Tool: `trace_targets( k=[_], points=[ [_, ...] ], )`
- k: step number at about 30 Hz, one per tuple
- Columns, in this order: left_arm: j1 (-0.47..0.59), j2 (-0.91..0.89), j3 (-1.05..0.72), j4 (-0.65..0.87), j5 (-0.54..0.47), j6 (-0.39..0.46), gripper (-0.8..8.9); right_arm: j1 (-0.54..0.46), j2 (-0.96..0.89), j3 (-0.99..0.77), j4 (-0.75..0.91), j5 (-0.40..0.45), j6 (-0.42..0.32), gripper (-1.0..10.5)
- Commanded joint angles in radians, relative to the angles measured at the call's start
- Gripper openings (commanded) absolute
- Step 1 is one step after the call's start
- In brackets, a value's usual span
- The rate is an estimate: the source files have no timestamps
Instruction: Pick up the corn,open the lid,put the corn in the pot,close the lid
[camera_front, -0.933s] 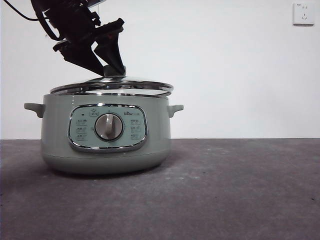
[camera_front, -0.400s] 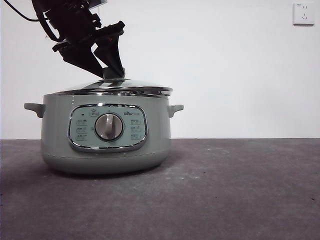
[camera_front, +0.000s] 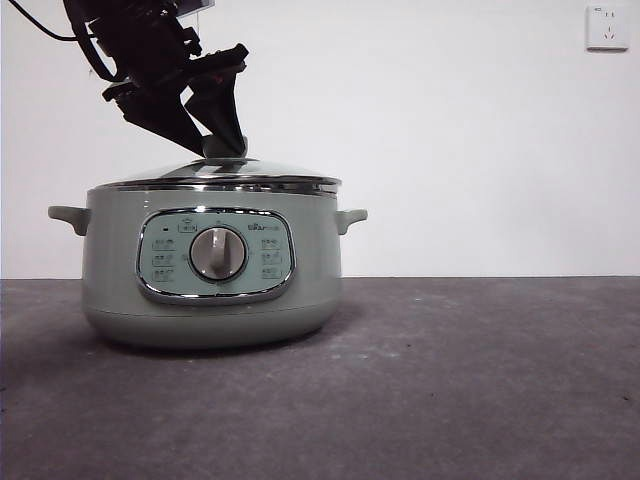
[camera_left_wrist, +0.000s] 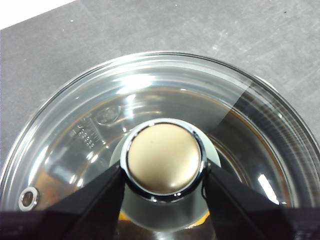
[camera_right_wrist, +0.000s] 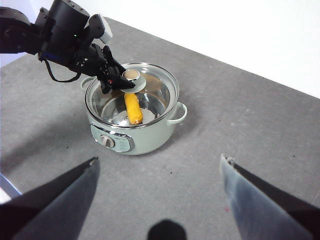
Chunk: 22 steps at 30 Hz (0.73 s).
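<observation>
Left gripper (camera_left_wrist: 162, 187) clamps its fingers on the knob of the glass lid (camera_front: 215, 178), seated on the pot (camera_front: 210, 265); rigid, breakable, slick; corn (camera_right_wrist: 132, 108) inside; right gripper (camera_right_wrist: 159, 170) spread, well apart.

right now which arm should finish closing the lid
Left: its gripper already clamps the lid by the knob, atop the pot. The right gripper hangs open, apart from the pot.

lid (camera_front: 220, 178) barring pot (camera_front: 210, 270) opening
</observation>
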Motion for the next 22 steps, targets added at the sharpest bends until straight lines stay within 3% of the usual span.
trace_targets(
  k=[1,22],
  points=[
    [0.005,0.002,0.001,-0.010,-0.014,0.006,-0.08,0.002,-0.002,-0.008,-0.027,0.000,0.010,4.1],
    [0.013,0.004,0.001,-0.072,-0.066,0.038,-0.08,0.002,-0.002,-0.008,-0.027,0.000,0.008,4.1]
  ],
)
